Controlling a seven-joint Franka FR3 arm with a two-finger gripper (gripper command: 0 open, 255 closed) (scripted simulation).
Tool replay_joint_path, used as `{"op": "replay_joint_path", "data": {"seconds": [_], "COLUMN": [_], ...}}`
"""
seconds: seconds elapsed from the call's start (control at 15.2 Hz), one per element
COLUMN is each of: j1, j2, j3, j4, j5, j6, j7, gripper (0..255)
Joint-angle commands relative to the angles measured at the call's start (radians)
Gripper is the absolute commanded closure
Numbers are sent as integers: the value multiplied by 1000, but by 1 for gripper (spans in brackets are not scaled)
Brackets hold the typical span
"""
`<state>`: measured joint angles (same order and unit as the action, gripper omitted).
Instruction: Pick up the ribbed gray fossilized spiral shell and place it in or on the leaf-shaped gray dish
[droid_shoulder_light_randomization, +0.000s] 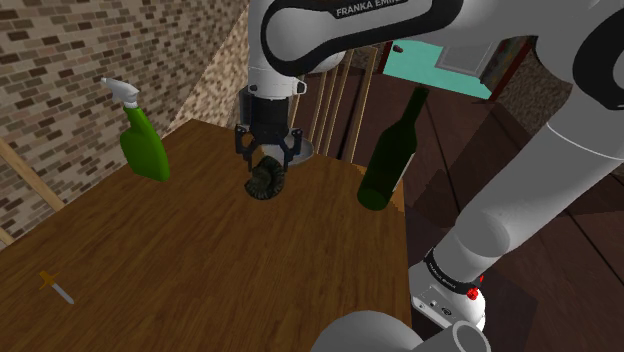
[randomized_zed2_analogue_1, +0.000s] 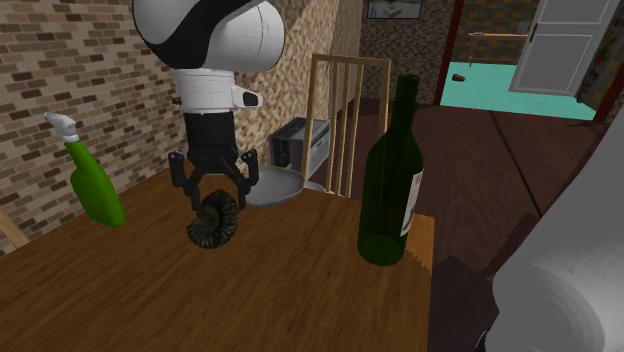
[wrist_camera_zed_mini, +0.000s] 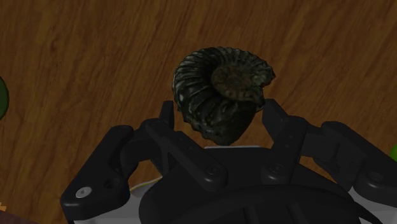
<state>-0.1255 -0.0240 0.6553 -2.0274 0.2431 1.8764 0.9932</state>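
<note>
A dark ribbed spiral shell (wrist_camera_zed_mini: 219, 76) is clasped by the black gripper (wrist_camera_zed_mini: 219, 113) over the brown wooden bench (droid_shoulder_light_randomization: 200, 260).
A pale grey dish (randomized_zed2_analogue_1: 275, 190) is seen at the bench's far edge; a brick wall (randomized_zed2_analogue_1: 60, 60) is noted behind a green spray bottle (randomized_zed2_analogue_1: 92, 190).

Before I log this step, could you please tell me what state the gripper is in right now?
Gripper: closed, holding the dark ribbed spiral shell.

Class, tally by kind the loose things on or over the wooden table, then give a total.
Bottles: 2 (green spray bottle, dark wine bottle)
Shells: 1 (spiral shell)
Dishes: 1 (gray dish)
Tools: 1 (small orange-handled tool)
Total: 5
</note>
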Motion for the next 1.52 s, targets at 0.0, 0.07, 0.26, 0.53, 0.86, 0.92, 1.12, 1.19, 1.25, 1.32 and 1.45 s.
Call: {"op": "replay_joint_path", "data": {"seconds": [0.0, 0.07, 0.26, 0.53, 0.86, 0.92, 1.12, 1.19, 1.25, 1.32, 1.45], "j1": [-2, -2, -14, -57, -104, -113, -137, -144, -150, -155, -155], "j2": [-8, -12, -10, 31, 103, 120, 176, 196, 217, 234, 237], "j3": [-2, -3, -16, -58, -107, -116, -141, -150, -158, -164, -165], "j4": [21, 31, 57, 102, 185, 205, 274, 300, 327, 349, 327], "j5": [3, 4, -3, -41, -95, -106, -141, -153, -165, -173, -175], "j6": [-29, -42, -70, -96, -133, -141, -168, -178, -189, -197, -172], "j7": [1, 2, -14, -82, -157, -171, -210, -222, -234, -243, -245], "gripper": [255, 255, 255, 255, 255, 255, 255, 255, 255, 255, 255]}}
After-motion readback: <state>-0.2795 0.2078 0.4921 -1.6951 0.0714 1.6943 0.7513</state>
